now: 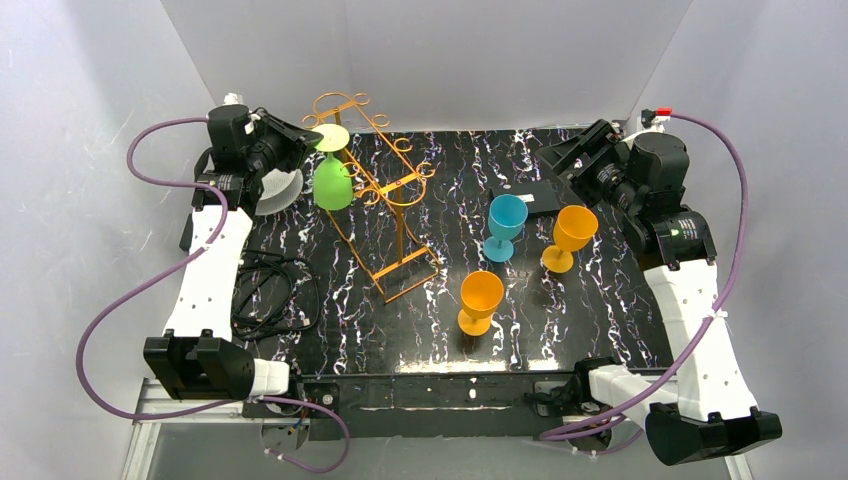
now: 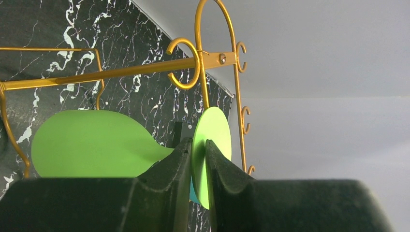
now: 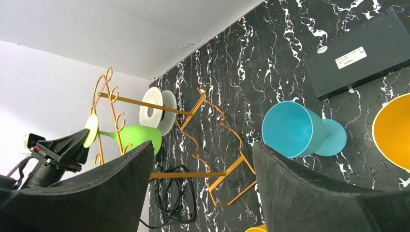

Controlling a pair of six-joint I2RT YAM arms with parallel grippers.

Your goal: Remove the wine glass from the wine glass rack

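Green glass [image 1: 333,185] hangs bowl-down at far-L end of rack [image 2: 121,72], stem vertical. Your L jaws pinch its foot [image 2: 215,128] edge-on. R jaws gape empty, well apart. L arm's nearer; prob. slide foot out along rack.

The right claw [image 3: 202,157] gapes wide over the bench [image 3: 270,58]. Beyond, the green wine glass [image 3: 138,137] hangs from the wine glass rack [image 3: 128,100], foot at the left claw [image 3: 80,140]; a blue glass [image 3: 295,128] stands nearer

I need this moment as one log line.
left gripper: pinching green wine glass foot | glass: hanging on wine glass rack | right gripper: open, empty
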